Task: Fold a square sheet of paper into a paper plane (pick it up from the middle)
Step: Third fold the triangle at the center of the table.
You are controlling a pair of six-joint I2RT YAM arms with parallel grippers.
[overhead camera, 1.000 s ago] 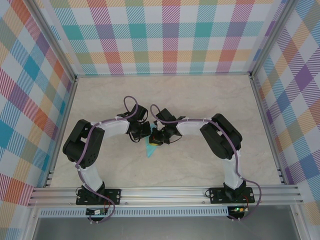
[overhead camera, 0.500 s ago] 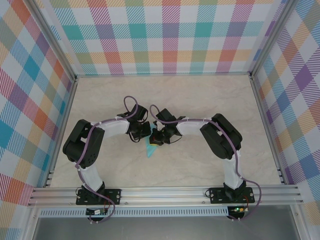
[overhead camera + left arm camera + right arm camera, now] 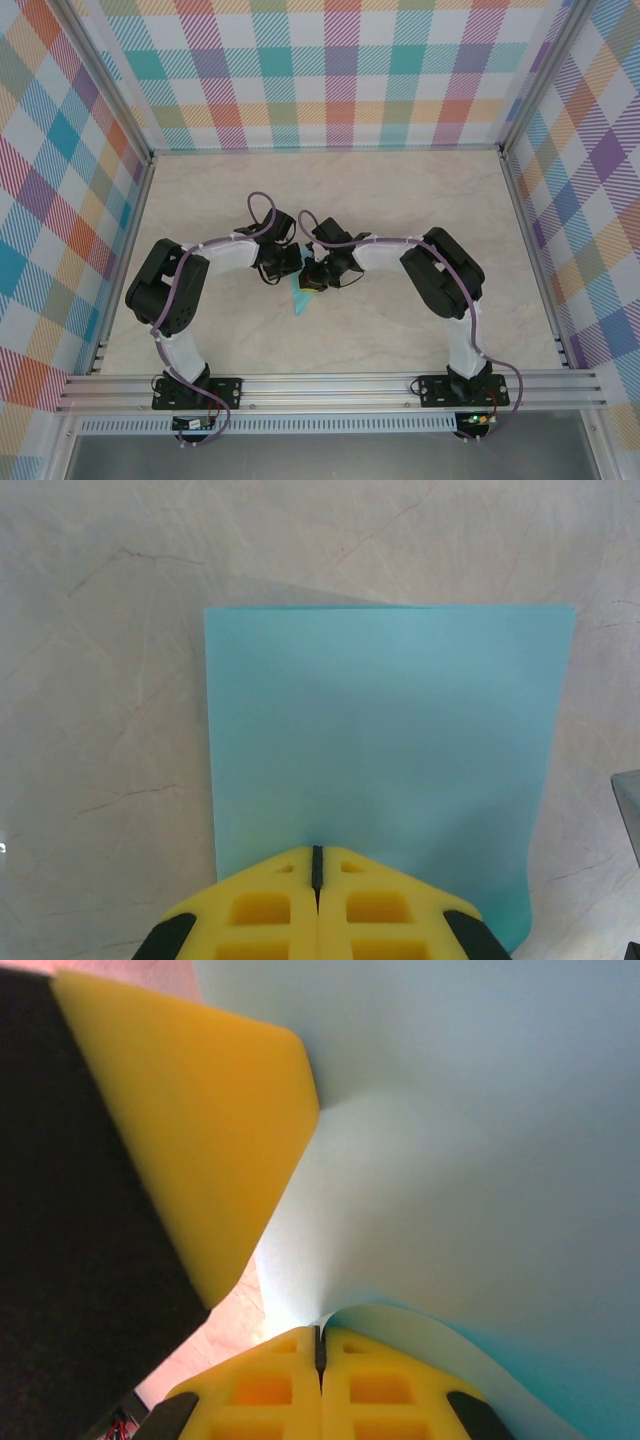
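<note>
The turquoise sheet of paper [image 3: 300,301] lies on the table between the two arms, with its near end drawn to a point. In the left wrist view the sheet [image 3: 390,740] lies flat, and my left gripper [image 3: 317,852] is shut with its yellow tips resting on the sheet's near edge. My right gripper [image 3: 320,1332] is shut on a lifted edge of the paper [image 3: 480,1160], which curls up from between its fingers. The left gripper's yellow finger [image 3: 200,1140] stands close at the upper left. From above, the left gripper [image 3: 296,271] and the right gripper [image 3: 309,283] meet over the sheet.
The marble-patterned table [image 3: 400,200] is enclosed by checked walls and an aluminium frame [image 3: 330,385] along the near edge. Purple cables [image 3: 262,205] loop above both wrists.
</note>
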